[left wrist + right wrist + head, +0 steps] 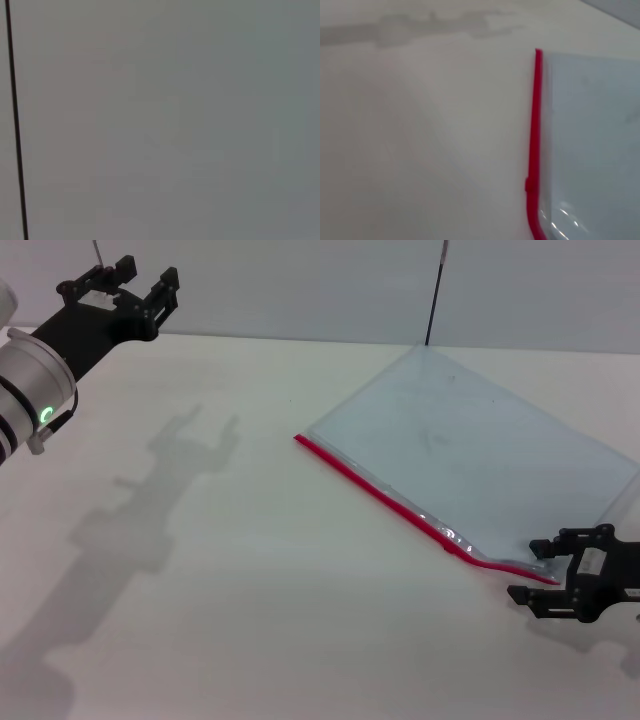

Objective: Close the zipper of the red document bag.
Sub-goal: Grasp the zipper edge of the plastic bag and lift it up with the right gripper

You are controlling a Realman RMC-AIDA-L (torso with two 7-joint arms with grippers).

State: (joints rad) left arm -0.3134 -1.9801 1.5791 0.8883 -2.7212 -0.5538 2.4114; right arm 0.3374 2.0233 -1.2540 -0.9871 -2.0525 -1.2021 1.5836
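Red document bag (480, 465): flat translucent pale blue-grey pouch, lying at an angle on the white bench (250, 570), occupying the centre-right to right edge of the head view.

Zipper (400, 505): bright red strip along the pouch's long edge nearest the frame centre, running from mid-frame down toward the lower right. Near its lower-right end the strip bends and the plastic beside it is rippled. In the right wrist view the same strip (535, 145) runs straight, with a small raised nub (530, 184) partway along, then curves at the lower edge of the frame.

Right tool (545, 568): lower right of the head view, low over the bench, fingers spread, just beside the zipper's lower-right end; contact cannot be told.

Left tool (135, 280): upper left of the head view, raised near the back wall (300, 285), well apart from the pouch, fingers spread and holding nothing.

Left wrist view: plain grey surface with a thin dark vertical line (15, 120) at the left edge.
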